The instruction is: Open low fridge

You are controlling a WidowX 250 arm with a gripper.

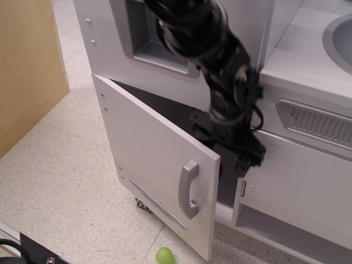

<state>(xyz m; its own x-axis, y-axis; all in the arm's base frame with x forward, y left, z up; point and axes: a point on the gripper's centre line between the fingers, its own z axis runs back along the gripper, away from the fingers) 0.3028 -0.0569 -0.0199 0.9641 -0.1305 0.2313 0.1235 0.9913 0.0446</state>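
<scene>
The low fridge's white door stands partly open, swung out toward the left, hinged at its left side. Its curved grey handle and thin silver strip show near the free edge. The dark inside of the compartment shows behind the door. My black gripper hangs in the gap to the right of the door's free edge, in front of the opening, apart from the handle. Its fingers are dark and blurred, so their state does not show.
Above is the white door with a grey dispenser niche. To the right are a white cabinet door with brass hinges, a grey vent panel and a sink rim. A green ball lies on the floor. A wooden panel stands left.
</scene>
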